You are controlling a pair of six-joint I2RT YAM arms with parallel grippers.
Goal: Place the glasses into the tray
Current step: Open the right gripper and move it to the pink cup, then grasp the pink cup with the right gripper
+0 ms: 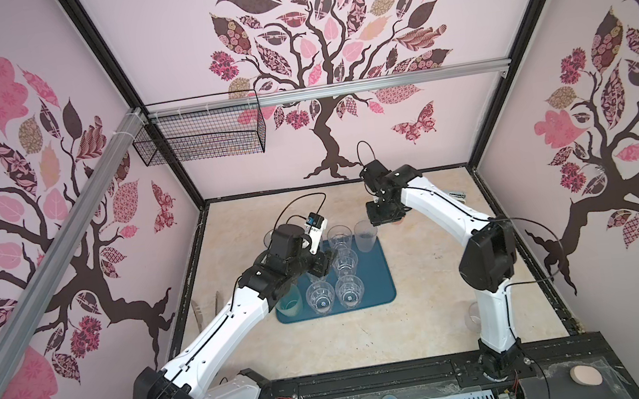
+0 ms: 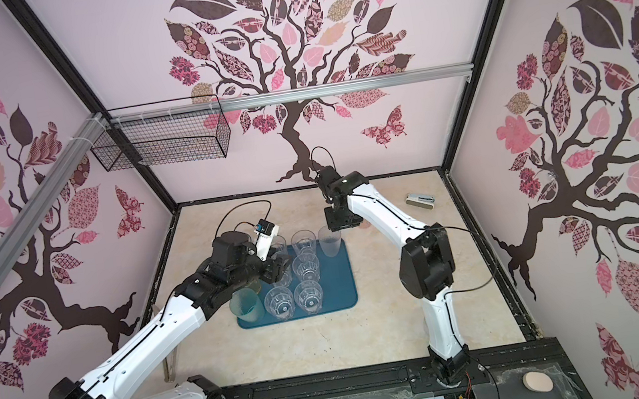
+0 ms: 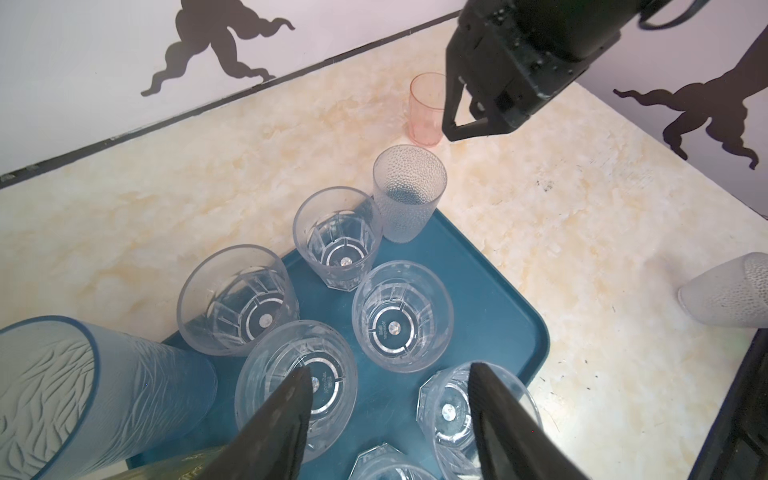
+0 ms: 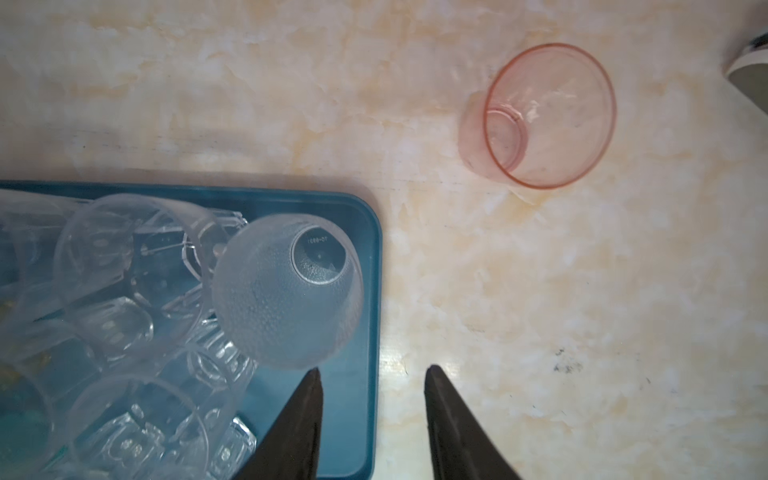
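The teal-blue tray (image 1: 379, 280) (image 2: 337, 282) holds several upright glasses. Most are clear and ribbed (image 3: 401, 316), and a teal one (image 1: 290, 303) stands at its near left corner. A frosted dimpled glass (image 1: 366, 236) (image 4: 286, 291) stands in the far right corner. My right gripper (image 4: 374, 369) (image 1: 385, 217) hangs open just beside that glass, over the tray's rim, with nothing between its fingers. A pink glass (image 4: 544, 116) (image 3: 426, 110) stands on the table beyond the tray. My left gripper (image 3: 390, 368) (image 1: 320, 265) is open above the clear glasses, holding nothing.
Another frosted glass (image 3: 731, 291) stands on the table near the right arm's base (image 1: 471, 316). A silver stapler (image 2: 420, 200) lies at the far right. A black wire basket (image 1: 200, 136) hangs on the back rail, above the table.
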